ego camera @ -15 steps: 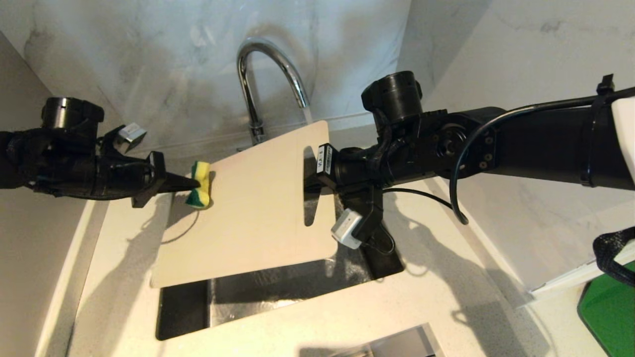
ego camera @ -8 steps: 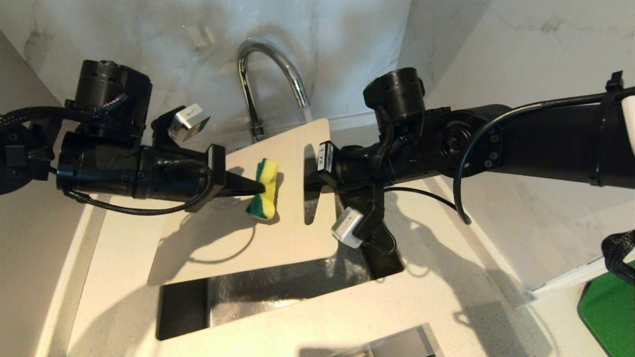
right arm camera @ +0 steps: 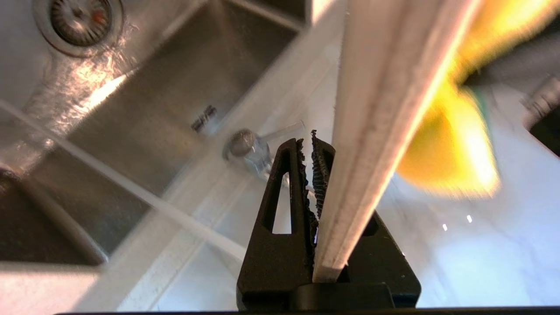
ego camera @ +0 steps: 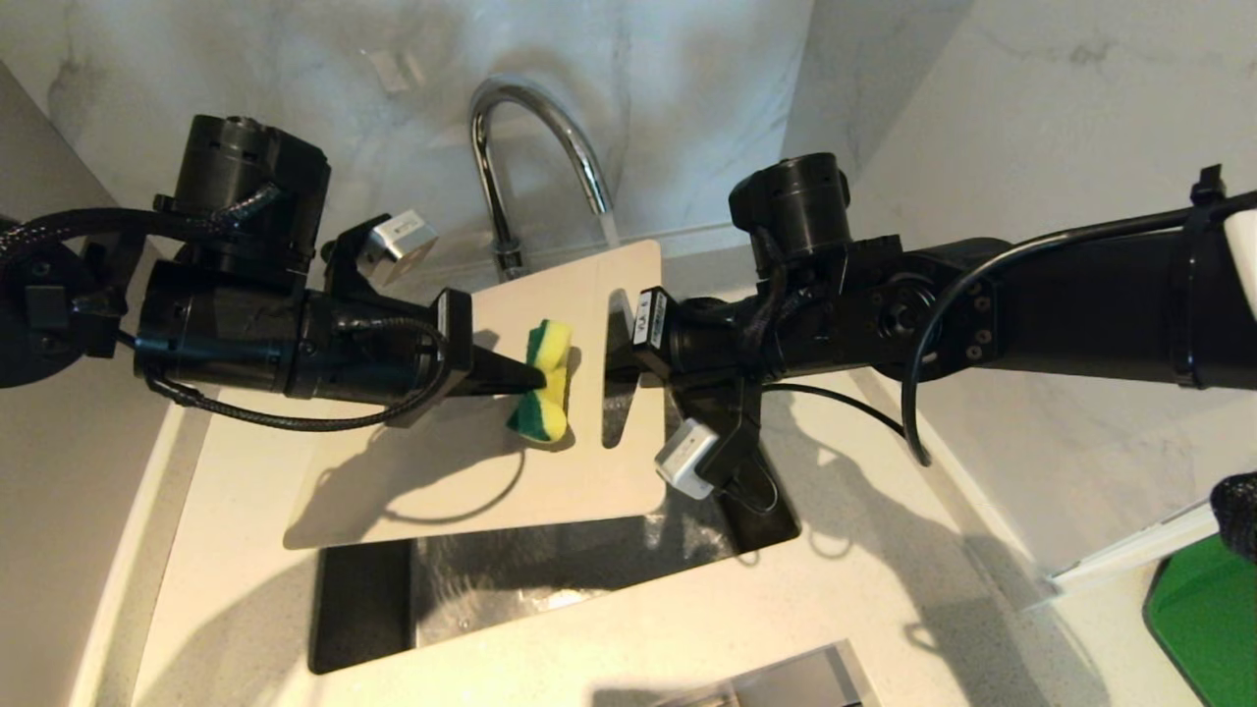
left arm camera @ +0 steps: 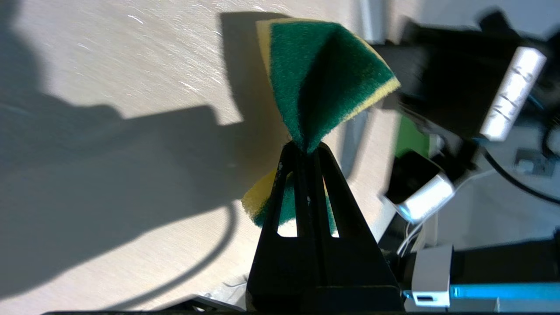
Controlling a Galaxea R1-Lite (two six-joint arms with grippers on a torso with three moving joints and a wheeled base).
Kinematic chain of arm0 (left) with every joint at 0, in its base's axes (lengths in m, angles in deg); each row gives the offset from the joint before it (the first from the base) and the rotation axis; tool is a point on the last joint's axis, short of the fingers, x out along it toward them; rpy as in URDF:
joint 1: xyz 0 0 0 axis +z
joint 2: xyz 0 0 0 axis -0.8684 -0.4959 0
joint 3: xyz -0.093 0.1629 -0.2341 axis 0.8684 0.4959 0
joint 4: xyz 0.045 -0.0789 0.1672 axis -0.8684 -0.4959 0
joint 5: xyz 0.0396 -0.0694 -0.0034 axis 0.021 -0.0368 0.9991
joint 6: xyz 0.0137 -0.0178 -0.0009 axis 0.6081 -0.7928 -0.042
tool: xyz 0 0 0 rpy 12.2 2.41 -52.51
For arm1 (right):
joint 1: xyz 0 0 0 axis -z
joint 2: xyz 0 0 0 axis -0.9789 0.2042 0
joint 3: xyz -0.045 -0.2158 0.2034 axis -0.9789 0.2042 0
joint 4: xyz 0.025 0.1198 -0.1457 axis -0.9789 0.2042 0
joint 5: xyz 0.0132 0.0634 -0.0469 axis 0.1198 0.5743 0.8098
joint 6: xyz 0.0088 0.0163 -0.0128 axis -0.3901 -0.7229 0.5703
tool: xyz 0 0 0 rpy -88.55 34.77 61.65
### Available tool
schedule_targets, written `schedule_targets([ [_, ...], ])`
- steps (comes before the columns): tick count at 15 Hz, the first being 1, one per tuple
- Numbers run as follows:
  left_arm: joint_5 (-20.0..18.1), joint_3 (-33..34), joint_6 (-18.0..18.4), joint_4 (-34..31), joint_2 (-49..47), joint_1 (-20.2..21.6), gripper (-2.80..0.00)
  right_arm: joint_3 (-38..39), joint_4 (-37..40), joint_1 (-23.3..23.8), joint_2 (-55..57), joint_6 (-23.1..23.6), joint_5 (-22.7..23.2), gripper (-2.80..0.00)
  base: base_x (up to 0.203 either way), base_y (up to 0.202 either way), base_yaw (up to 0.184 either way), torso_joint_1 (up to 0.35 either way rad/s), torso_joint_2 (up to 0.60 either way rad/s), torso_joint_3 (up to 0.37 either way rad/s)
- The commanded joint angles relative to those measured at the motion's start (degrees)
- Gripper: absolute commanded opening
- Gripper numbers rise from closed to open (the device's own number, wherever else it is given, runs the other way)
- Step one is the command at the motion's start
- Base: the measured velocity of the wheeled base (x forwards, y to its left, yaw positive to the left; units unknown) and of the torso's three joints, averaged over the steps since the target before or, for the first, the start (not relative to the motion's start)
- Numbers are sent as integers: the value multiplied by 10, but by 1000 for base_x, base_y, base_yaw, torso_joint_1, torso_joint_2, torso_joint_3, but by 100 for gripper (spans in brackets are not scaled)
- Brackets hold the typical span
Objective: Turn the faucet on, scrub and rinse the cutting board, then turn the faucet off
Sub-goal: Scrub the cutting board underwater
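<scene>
The off-white cutting board (ego camera: 462,432) hangs tilted over the sink, and its edge (right arm camera: 372,109) runs between the right gripper's jaws. My right gripper (ego camera: 627,368) (right arm camera: 312,146) is shut on the board's right edge, beside the handle slot. My left gripper (ego camera: 535,378) (left arm camera: 306,146) is shut on a green-and-yellow sponge (ego camera: 545,383) (left arm camera: 315,70). The pinched sponge presses on the board's top face, close to the slot. The chrome faucet (ego camera: 535,147) arches behind the board. Water (ego camera: 609,231) runs from its spout down behind the board into the sink.
The steel sink (ego camera: 550,579) (right arm camera: 175,87) lies below the board, wet, with its drain (right arm camera: 81,15) in the right wrist view. Pale counter (ego camera: 687,628) surrounds it, and marble walls close the back and right. A bright green flat object (ego camera: 1203,619) lies at the far right.
My left gripper has carried the sponge to the right across the board, from its left edge to near the handle slot. The right gripper and the board have barely shifted.
</scene>
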Motion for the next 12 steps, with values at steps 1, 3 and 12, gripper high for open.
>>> schedule_targets([
  [1, -3, 10, -11, 0, -15, 26, -280, 3, 1, -1, -6, 8, 2, -280, 0, 0, 0, 0, 0, 0],
  [3, -4, 27, -11, 1, -14, 49, -280, 4, 1, 0, -8, 7, 2, -280, 0, 0, 0, 0, 0, 0],
  [12, -103, 116, -11, 27, -12, 188, -280, 2, 0, -1, -7, 6, 2, -280, 0, 0, 0, 0, 0, 0],
])
